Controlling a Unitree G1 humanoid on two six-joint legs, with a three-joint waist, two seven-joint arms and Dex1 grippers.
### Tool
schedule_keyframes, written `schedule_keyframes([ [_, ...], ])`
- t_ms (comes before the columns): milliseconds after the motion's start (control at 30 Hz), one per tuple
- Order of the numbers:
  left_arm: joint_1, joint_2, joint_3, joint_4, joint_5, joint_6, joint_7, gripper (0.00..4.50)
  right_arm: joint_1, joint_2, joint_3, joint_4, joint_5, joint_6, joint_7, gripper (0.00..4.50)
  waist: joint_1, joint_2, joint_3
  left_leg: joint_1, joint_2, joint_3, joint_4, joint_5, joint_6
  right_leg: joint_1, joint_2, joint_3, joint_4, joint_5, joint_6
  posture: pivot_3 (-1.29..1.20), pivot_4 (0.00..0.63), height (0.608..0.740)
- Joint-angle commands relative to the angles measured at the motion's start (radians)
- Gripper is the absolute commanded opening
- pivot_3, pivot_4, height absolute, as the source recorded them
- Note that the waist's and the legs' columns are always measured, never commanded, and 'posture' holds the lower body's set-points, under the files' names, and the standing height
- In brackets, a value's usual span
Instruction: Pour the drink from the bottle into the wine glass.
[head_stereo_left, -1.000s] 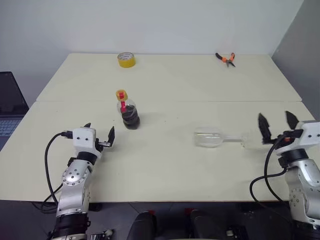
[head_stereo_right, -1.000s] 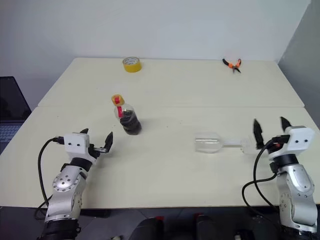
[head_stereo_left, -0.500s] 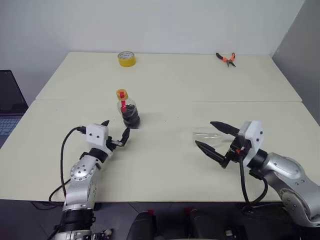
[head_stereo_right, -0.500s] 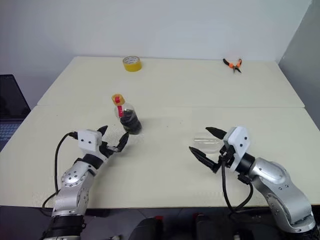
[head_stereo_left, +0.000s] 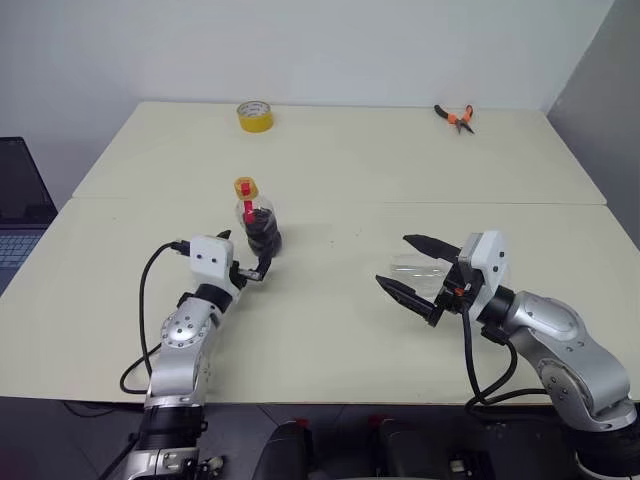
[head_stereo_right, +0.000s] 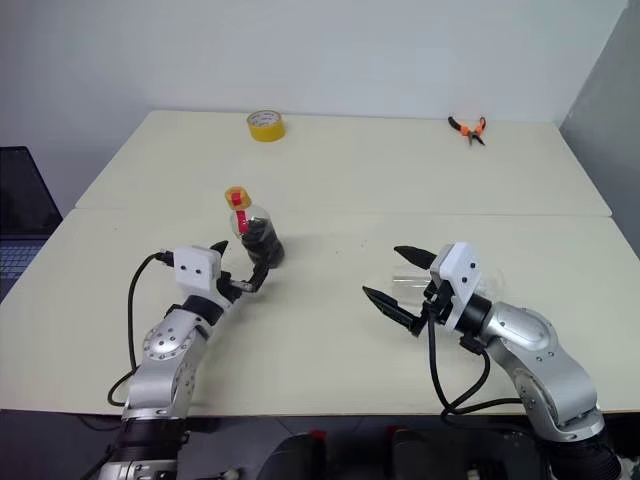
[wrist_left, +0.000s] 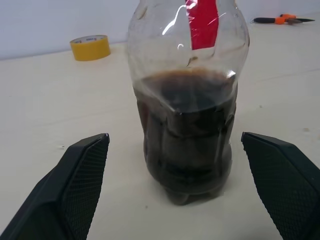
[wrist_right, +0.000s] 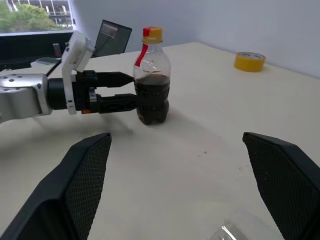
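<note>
The small clear plastic bottle (head_stereo_left: 257, 217) with an orange-yellow screw cap and a red label strip stood upright on the pale cream table (head_stereo_left: 340, 160), its rounded lower half filled with dark brown, almost black drink (wrist_left: 187, 137). The left gripper (head_stereo_left: 245, 262) sat just in front of the bottle with its two black fingers spread wide, one on each side of the base, not touching it as far as the wrist view showed. The clear stemmed wine glass (head_stereo_left: 420, 270) lay on its side to the right, well apart from the bottle. The right gripper (head_stereo_left: 412, 270) was level over the glass's bowl, pointing toward the bottle, fingers spread wide and holding nothing. A yellow tape roll (head_stereo_left: 253, 116) and orange-handled pliers (head_stereo_left: 452, 116) lay near the far edge.
</note>
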Motion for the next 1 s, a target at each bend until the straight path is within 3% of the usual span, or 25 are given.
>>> schedule_keyframes([
  [33, -0.048, -0.016, -0.002, -0.01, 0.001, 0.036, 0.03, 4.48, -0.023, 0.011, -0.002, -0.029, 0.046, 0.02, 0.024, 4.5, 0.0, 0.0, 0.0, 0.0, 0.0, -0.001, 0.0, 0.0, 0.0, 0.0, 0.0, -0.001, 0.0, 0.0, 0.0, 0.0, 0.15, 0.74],
  [600, -0.147, -0.066, -0.011, 0.08, 0.021, 0.075, 0.085, 4.48, -0.072, -0.001, -0.006, -0.021, 0.053, 0.058, 0.053, 4.5, 0.0, -0.001, 0.0, -0.001, 0.0, -0.001, 0.001, 0.0, 0.0, 0.0, 0.0, -0.001, 0.0, 0.0, 0.0, 0.0, 0.15, 0.74],
  [700, -0.153, -0.065, -0.001, 0.106, 0.013, 0.074, 0.085, 3.86, -0.079, 0.004, -0.005, -0.016, 0.05, 0.057, 0.049, 4.5, 0.0, -0.001, 0.0, -0.001, 0.0, -0.001, 0.001, 0.0, 0.0, 0.0, 0.0, -0.001, 0.0, 0.0, 0.0, 0.0, 0.15, 0.74],
  [867, -0.173, -0.06, -0.002, 0.141, 0.016, 0.055, 0.067, 2.47, -0.086, 0.016, -0.007, -0.011, 0.046, 0.056, 0.041, 4.5, 0.002, -0.001, 0.0, -0.001, 0.0, -0.001, 0.002, 0.0, 0.0, 0.0, 0.0, -0.001, 0.0, 0.0, 0.0, 0.0, 0.15, 0.74],
  [1000, -0.188, -0.051, -0.007, 0.158, 0.02, 0.038, 0.045, 1.87, -0.089, 0.025, -0.009, -0.016, 0.046, 0.058, 0.028, 4.5, 0.003, -0.001, 0.0, -0.001, 0.0, -0.002, 0.002, 0.0, 0.0, 0.0, 0.0, -0.002, 0.001, 0.0, 0.0, 0.0, 0.15, 0.74],
])
